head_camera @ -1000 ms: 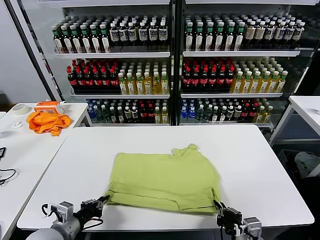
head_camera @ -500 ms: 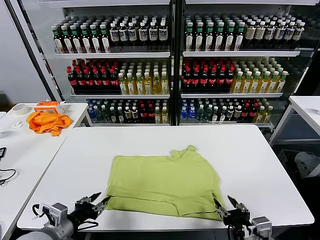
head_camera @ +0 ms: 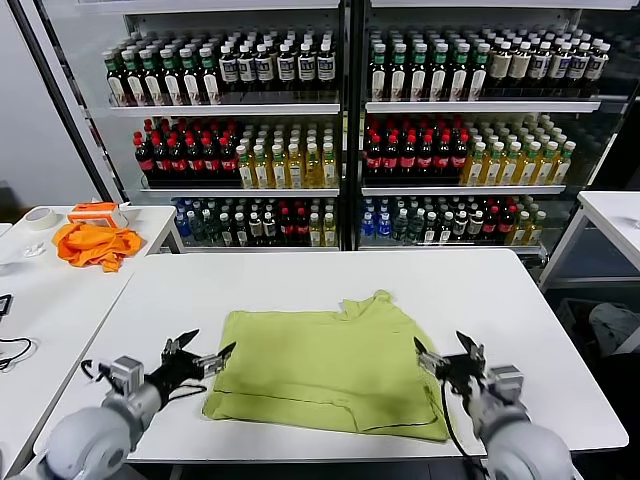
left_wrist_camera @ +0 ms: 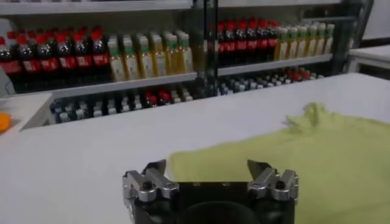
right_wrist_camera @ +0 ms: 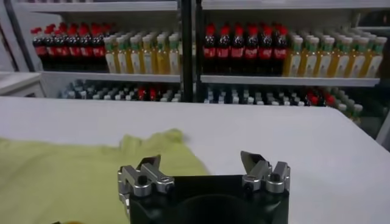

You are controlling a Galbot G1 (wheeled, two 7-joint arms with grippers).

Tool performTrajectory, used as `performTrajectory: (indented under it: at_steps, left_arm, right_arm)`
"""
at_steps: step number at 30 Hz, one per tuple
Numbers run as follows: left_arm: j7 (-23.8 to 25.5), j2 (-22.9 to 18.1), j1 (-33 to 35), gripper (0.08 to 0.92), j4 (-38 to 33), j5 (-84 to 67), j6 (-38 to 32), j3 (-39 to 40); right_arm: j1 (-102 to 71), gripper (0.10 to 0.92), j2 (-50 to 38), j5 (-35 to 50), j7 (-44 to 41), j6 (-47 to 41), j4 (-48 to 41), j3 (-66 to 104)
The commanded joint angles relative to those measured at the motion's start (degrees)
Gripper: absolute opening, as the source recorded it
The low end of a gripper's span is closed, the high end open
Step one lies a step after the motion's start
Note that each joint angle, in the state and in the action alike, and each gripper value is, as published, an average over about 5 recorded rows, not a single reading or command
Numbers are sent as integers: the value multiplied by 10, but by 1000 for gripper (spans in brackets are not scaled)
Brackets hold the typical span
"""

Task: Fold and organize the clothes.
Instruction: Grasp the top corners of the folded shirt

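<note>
A lime-green short-sleeved cotton T-shirt (head_camera: 335, 370) lies folded flat on the white worktop (head_camera: 500, 300), between the two pincers. The left pincer (head_camera: 203, 354) hovers at the shirt's left edge, fingers spread wide and holding nothing. The right pincer (head_camera: 446, 357) hovers over the shirt's right edge, likewise wide open and empty. Beyond both stand shelves of bottled drinks (head_camera: 340, 130).

The head view looks forward and down from above the white table (head_camera: 500, 300), with the drink shelves (head_camera: 340, 130) across the frame's top. Both wrist views sit low, close over the tabletop, facing those same shelves; all three share the green T-shirt (head_camera: 330, 365).
</note>
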Motion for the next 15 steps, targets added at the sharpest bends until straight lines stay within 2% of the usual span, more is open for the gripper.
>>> performTrajectory:
  at_steps: [1,9,15]
  left_arm:
    - [10,-32,-201,821,160,-2,-21,127]
    - [26,-47,-240,823,226,-3,-16,154]
    - [40,-57,-248,822,247,-5,-8,160]
  right_arm:
    - [220,823,52,5,8,-5,-181,-104]
    - [280,823,107,-4,5,2,-300,-154]
    - [290,823,139,-20,8,8,-350,-164]
